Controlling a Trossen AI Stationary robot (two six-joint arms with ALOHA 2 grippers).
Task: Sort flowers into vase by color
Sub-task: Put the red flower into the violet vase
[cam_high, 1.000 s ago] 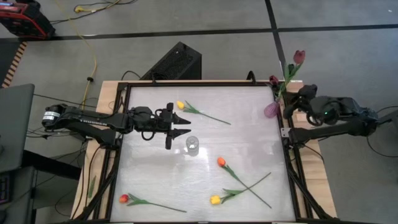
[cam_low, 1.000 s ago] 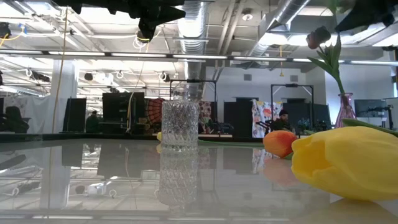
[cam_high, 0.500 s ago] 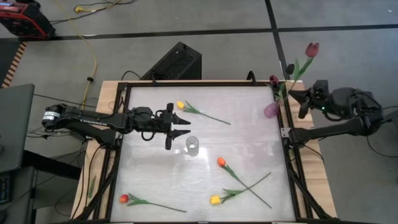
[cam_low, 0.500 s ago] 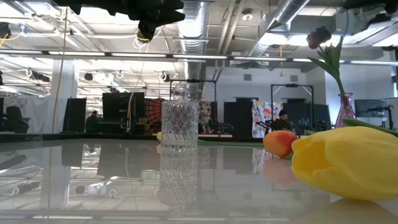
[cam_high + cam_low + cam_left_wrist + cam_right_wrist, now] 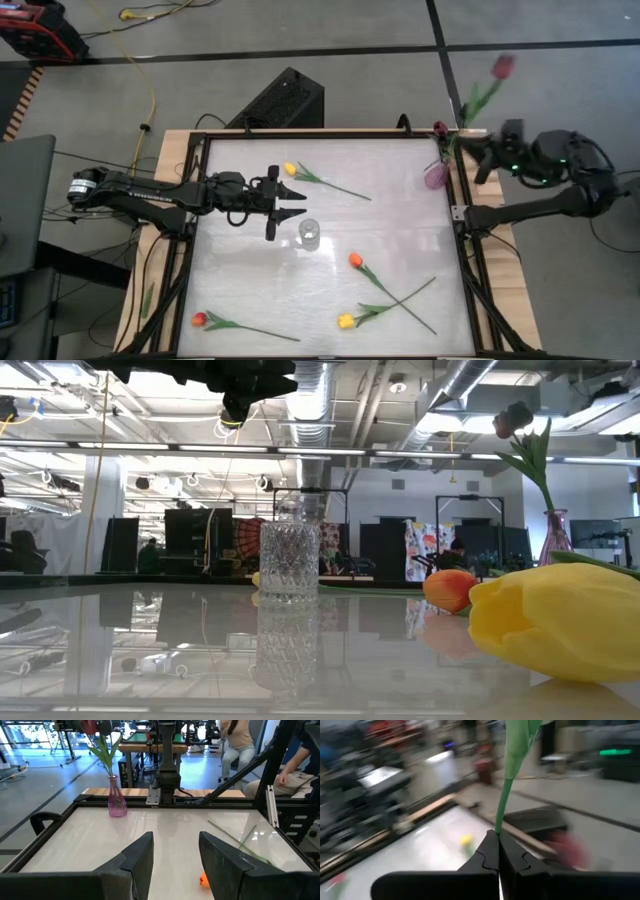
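The maroon tulip [image 5: 503, 66] is pinched by its stem in the right gripper [image 5: 478, 150], at three o'clock off the table [image 5: 400, 215]. It should be lowered stem-first, upright, into the purple vase [image 5: 436, 176]. The left gripper [image 5: 290, 203], fingers part open, waits beside the glass vase [image 5: 309, 232].

left arm [image 5: 150, 193]: black, slim jointed links, loose cabling
left gripper [image 5: 287, 205]: two tapered black fingers
right arm [image 5: 560, 170]: black, bulky housing, green indicator light

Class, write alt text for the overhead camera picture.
The right gripper, off the table's right edge, holds a maroon tulip by its stem above a purple vase. The left gripper hovers open beside a clear glass vase.
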